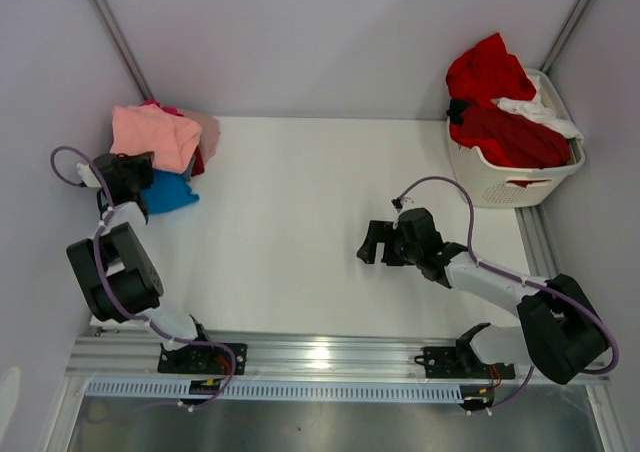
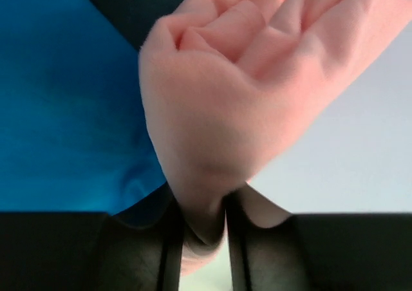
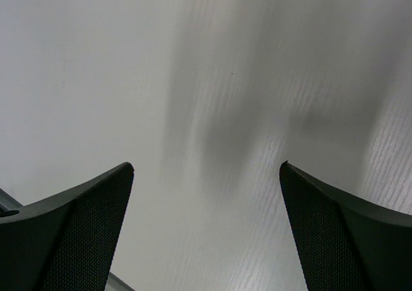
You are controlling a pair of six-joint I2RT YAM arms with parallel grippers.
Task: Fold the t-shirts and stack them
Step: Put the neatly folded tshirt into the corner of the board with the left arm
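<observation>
The salmon-pink t-shirt [image 1: 155, 135] lies folded on top of a stack at the table's far left, over a bright blue shirt [image 1: 170, 194] and a red or magenta one [image 1: 197, 162]. My left gripper [image 1: 128, 177] is at the stack's near edge, shut on a fold of the salmon-pink shirt [image 2: 219, 111]; its fingers [image 2: 170, 252] pinch the cloth, with blue cloth [image 2: 64, 111] to the left. My right gripper [image 1: 375, 242] is open and empty above bare table in the middle right; its fingers [image 3: 77, 233] frame only the white tabletop.
A white slatted laundry basket [image 1: 520, 182] stands at the far right, holding red [image 1: 495, 102] and white [image 1: 540, 112] shirts heaped over its rim. Grey walls close the back and sides. A metal rail [image 1: 330, 357] runs along the near edge.
</observation>
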